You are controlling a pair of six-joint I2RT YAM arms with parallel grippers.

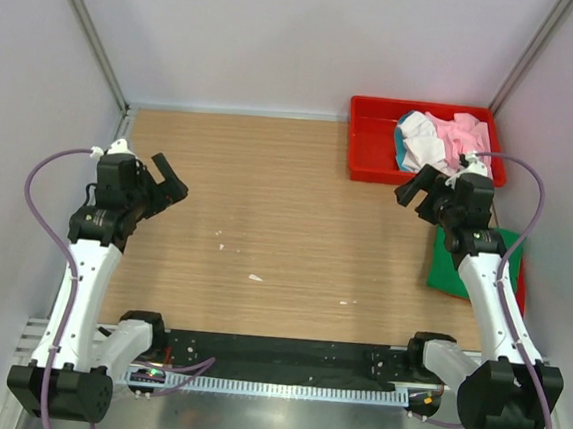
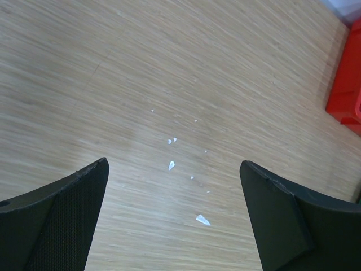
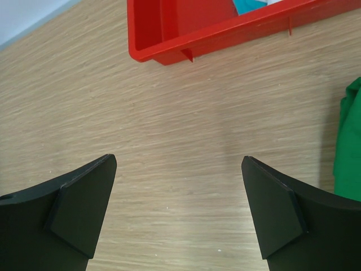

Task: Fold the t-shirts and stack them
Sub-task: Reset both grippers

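Observation:
A crumpled pile of t-shirts lies in the red tray (image 1: 376,112) at the back right: pale pink (image 1: 461,134), white (image 1: 425,141) and teal (image 1: 401,149). A folded bright green t-shirt (image 1: 450,271) lies flat at the right edge of the table, on top of a red cloth (image 1: 519,283) of which only a strip shows. My right gripper (image 1: 416,191) is open and empty, above bare wood between the tray and the green t-shirt (image 3: 348,141). My left gripper (image 1: 169,184) is open and empty over the left side of the table.
The wooden table (image 1: 286,225) carries a few small white scraps (image 2: 202,220). The tray's near corner shows in the right wrist view (image 3: 186,34) and its edge in the left wrist view (image 2: 347,84). White walls close in on the left, back and right.

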